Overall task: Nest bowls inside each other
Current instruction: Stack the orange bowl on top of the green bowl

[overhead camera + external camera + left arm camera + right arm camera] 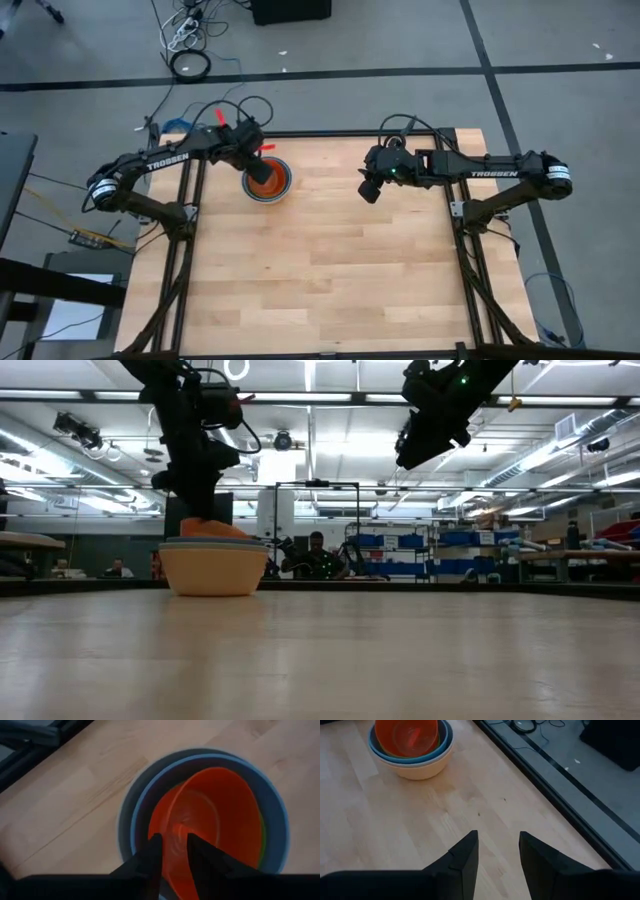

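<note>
The bowls stand nested in one stack (278,186) near the table's far left. A cream-yellow bowl (213,568) is outermost and rests on the wood. Inside it are a grey rim (125,820), a blue bowl (275,820) and a green sliver (261,837). A red-orange bowl (220,810) lies on top, slightly tilted. My left gripper (174,851) hangs part open with its fingers astride the red-orange bowl's raised rim, pointing steeply down; I see no touch. My right gripper (368,190) hovers part open over bare wood right of the stack (411,745).
Bare wooden tabletop (330,270) stretches across the middle and near side. The black frame rail (540,775) runs along the far edge, close behind the stack. Cables (190,62) lie on the floor beyond. People sit in the room behind (317,555).
</note>
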You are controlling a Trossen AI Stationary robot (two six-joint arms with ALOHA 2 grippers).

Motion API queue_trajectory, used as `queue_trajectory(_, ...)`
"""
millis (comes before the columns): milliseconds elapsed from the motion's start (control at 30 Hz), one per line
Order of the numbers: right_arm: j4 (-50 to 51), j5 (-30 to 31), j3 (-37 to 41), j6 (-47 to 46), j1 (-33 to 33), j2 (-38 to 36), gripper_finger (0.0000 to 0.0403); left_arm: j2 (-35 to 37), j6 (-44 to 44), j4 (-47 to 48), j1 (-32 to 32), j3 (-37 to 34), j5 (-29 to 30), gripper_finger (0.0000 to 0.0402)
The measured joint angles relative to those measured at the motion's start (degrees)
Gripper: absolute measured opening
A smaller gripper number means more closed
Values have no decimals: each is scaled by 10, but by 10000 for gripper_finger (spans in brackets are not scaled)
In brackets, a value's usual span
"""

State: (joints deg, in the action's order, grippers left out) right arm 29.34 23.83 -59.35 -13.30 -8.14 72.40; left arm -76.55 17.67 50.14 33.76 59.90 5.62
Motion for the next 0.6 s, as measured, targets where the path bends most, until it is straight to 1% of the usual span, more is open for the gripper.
queue_trajectory(333, 0, 0, 0, 0, 0, 0, 129, 0, 5, -10, 0, 0, -17, 147)
queue_trajectory(600, 0, 0, 0, 0, 0, 0, 129, 0, 6, -4, 0, 3, -16, 152)
